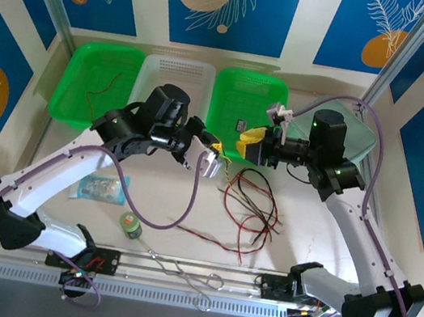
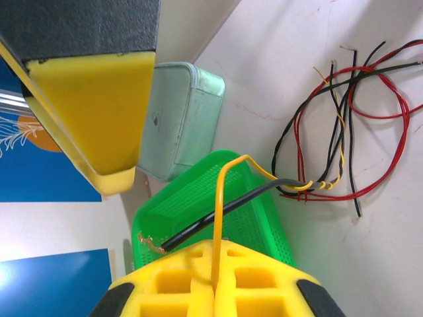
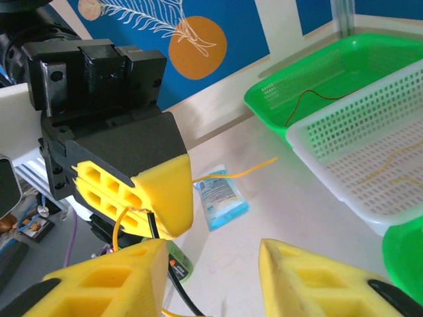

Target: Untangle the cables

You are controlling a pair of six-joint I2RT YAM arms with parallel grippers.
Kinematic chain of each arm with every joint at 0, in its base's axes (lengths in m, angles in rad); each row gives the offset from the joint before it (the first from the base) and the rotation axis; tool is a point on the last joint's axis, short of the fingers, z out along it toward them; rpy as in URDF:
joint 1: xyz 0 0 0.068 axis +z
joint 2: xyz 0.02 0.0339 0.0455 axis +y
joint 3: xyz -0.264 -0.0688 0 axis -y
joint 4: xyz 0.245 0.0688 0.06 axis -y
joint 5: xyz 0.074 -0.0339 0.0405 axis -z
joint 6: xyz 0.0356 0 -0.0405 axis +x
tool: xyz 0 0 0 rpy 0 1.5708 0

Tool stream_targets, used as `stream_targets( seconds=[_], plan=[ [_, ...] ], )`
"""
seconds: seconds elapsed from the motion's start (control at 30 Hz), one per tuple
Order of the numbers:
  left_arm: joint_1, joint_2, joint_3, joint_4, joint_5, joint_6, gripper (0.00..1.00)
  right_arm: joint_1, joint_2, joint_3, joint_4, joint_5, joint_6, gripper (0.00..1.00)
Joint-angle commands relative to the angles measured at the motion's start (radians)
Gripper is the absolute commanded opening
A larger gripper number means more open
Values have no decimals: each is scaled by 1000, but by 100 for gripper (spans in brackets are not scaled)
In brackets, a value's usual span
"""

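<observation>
Cables (image 1: pixel 249 202) heaped near green basket (image 1: pixel 239 98), yellow strand (image 2: pixel 218 211) pinched in left fingers (image 3: pixel 165 191), right fingers (image 3: pixel 310 277) spread

No legible text anywhere; print on blue packet (image 3: pixel 221 195) too small, blurred to read.

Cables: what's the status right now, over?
Left gripper shut on yellow cable. Right gripper open, right beside it. Cables tangled, yellow coiled round black. Bent metal wire lies apart, near edge.
</observation>
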Motion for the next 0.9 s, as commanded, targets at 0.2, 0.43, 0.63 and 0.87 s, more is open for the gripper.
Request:
stream_targets(
  seconds=[0.2, 0.43, 0.63, 0.87],
  plan=[
    [3, -24, -11, 41, 81, -2, 0, 72, 17, 40, -28, -38, -14, 43],
    [4, -27, -9, 35, 84, -10, 0, 94, 41, 51, -30, -45, -11, 38],
    [4, -26, -9, 39, 84, -15, 0, 109, 57, 54, -36, -36, -15, 38],
    [4, -22, -9, 44, 85, -22, 0, 117, 70, 55, -25, -10, -15, 27]
  ],
)
